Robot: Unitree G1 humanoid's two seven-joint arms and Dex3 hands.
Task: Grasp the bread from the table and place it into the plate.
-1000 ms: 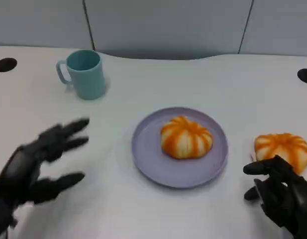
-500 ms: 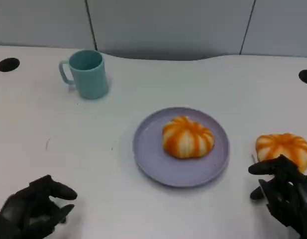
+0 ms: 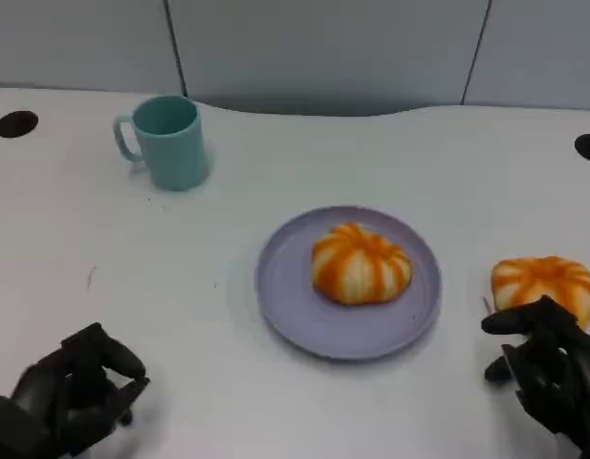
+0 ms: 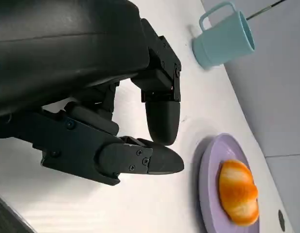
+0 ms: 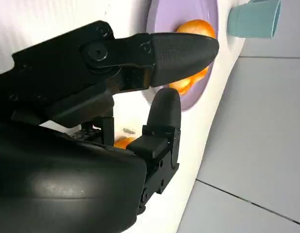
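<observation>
Since a second ago, our left hand (image 3: 70,392) has dropped back, fingers curled, empty. One bread (image 3: 544,285) lies right of the plate (image 3: 295,316); our right hand (image 3: 543,368), fingers apart, must close on it next.

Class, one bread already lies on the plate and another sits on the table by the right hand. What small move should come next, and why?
Probably the right hand should reach forward and close on the bread on the table. That bread lies outside the purple plate, just beyond the hand, which holds nothing with its fingers apart.
</observation>
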